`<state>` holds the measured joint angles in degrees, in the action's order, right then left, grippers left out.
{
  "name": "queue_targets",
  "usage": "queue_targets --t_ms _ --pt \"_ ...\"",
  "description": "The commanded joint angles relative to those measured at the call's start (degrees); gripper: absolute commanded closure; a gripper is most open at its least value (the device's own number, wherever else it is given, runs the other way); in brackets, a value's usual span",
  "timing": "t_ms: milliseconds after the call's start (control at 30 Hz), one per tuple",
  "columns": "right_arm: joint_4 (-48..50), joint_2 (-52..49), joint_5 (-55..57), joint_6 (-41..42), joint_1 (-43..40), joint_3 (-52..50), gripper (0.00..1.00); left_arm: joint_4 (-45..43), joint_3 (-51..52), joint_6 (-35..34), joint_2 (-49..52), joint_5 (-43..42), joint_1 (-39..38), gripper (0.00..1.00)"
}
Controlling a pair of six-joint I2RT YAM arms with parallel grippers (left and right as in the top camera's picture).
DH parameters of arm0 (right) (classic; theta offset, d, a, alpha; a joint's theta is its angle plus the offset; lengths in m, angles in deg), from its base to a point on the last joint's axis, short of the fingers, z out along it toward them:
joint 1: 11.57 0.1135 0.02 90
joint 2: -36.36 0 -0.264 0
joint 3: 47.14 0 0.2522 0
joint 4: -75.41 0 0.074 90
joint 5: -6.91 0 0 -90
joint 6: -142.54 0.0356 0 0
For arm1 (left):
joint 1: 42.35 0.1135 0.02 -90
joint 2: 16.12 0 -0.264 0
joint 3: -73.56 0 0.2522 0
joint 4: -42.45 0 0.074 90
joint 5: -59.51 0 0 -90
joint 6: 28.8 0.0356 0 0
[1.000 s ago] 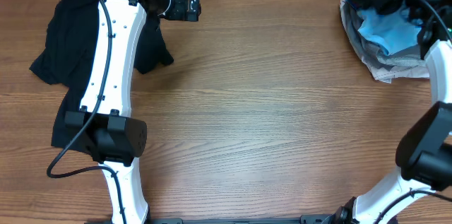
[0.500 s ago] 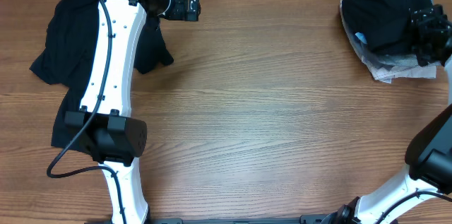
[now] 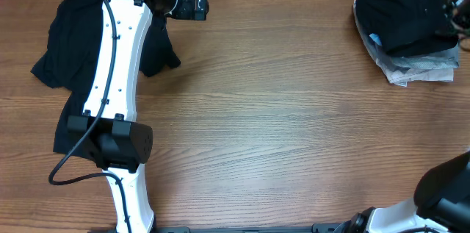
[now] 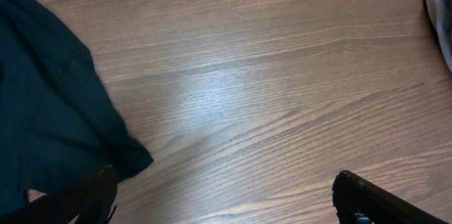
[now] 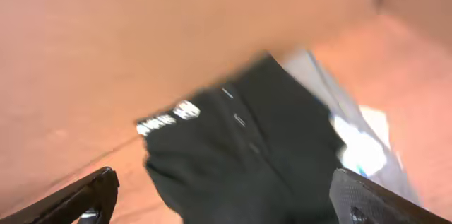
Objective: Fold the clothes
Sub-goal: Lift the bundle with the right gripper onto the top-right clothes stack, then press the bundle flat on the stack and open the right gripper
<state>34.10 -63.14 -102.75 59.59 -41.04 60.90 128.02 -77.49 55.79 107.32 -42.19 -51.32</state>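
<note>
Black shirt (image 3: pixel 407 9) tops grey pile (image 3: pixel 422 71); left end effector (image 4: pixel 224 192) and right end effector (image 5: pixel 224 192) spread wide, empty.

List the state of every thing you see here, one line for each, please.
left black shirt, unfolded and rumpled on the table
right black shirt, folded, on top of the pile
left gripper, open, empty
right gripper, open, empty, above the right black shirt

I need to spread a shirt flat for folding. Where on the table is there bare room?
The wide bare wood in the middle of the table, between the crumpled black shirt under the left arm and the pile at the far right corner topped by a folded black shirt. Both those ends are crowded.
</note>
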Motion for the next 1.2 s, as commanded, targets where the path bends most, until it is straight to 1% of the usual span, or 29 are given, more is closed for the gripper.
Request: queue_targets --t_ms 0,33,67,133,300,500,633,767,900,1067,1167 --pt "5.22 -2.82 2.99 -7.69 3.76 0.61 0.00 -0.70 -0.76 1.60 -0.81 0.33 -0.04 0.00" --pt "7.48 -4.00 3.72 -8.63 4.42 0.61 0.00 -0.83 -0.76 1.60 -0.76 0.33 -0.04 0.00" --pt "12.35 -6.60 4.02 -10.32 5.46 0.61 0.00 -1.20 -0.76 1.60 -0.61 0.35 -0.04 0.00" --pt "18.10 -10.25 5.18 -10.29 6.43 0.61 0.00 -1.53 -0.76 1.60 -0.26 0.35 -0.04 0.00" --pt "25.05 -18.18 6.78 -10.25 7.08 0.61 0.00 -1.55 -0.76 1.57 0.70 0.33 -0.04 0.00" --pt "23.41 -26.91 7.67 -10.27 7.08 0.61 0.00 -1.60 -0.76 1.60 1.95 0.35 -0.04 0.00" --pt "21.29 -30.45 7.65 -10.25 6.95 0.61 0.00 -2.19 -0.76 1.57 2.08 0.79 -0.04 0.00" --pt "21.18 -28.98 7.65 -10.08 6.86 1.44 0.00 -2.23 -0.76 1.57 2.08 1.42 -0.04 0.00" --pt "18.56 -23.21 7.65 -10.08 6.27 4.50 0.00 -2.16 -0.76 1.57 2.08 1.62 -0.04 0.00" --pt "9.55 -12.85 7.65 -10.08 5.62 12.13 0.00 -1.92 -0.76 1.57 2.08 1.64 -0.04 0.00" --pt "2.01 -5.42 7.63 -10.08 5.75 16.02 0.00 -1.92 -0.76 1.57 2.08 1.64 -0.04 0.00"
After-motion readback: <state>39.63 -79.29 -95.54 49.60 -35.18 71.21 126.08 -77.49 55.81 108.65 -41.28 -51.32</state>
